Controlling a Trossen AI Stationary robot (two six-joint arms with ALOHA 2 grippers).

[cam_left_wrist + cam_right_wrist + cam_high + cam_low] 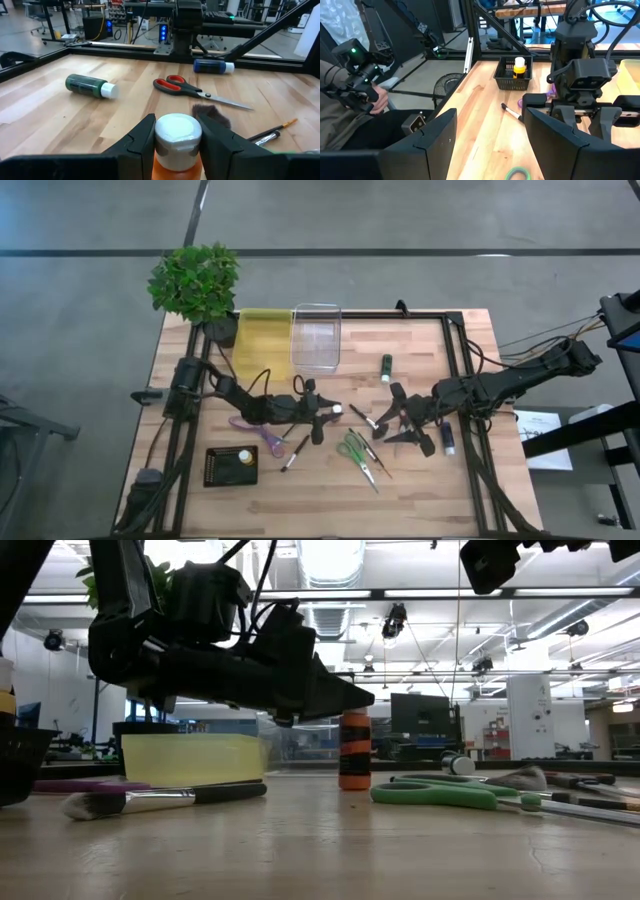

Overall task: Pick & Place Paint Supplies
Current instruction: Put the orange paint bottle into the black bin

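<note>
- Orange plastic shows between the fingers of the left gripper (177,145): the orange bottle (177,134) with its white cap is pinched from both sides, seen only at the bottom centre of the left wrist view.
- From table height the same bottle (353,750) stands upright on the wood at mid-frame, long axis vertical, black bands across its orange body, under the dark tip of the left arm.
- Straight down from above, only the white cap (338,410) shows, just right of centre on the wooden table (430,490), at the left gripper (328,416).
- Right gripper (400,420) sits just right of centre in the high view, fingers spread wide with nothing between them; its wrist view shows the gap over wood with a brush and a green scissors handle.
- Green bottle (386,367) lies above centre in the high view, long axis running up and down the frame; the left wrist view shows it (91,85) on its side with the white cap toward the red scissors (192,89).
- Blue bottle (213,65) lies on its side at the far table edge in that view.
- Black basket (514,73), at upper centre of the right wrist view, holds a yellow bottle (519,67) standing upright; from above the basket (231,466) is lower left.
- Green scissors (450,792) and a thick brush (150,801) lie flat in the low view, the brush's bristles toward the left edge.
- A person's hand (379,100) shows at the left of the right wrist view, off the table.
</note>
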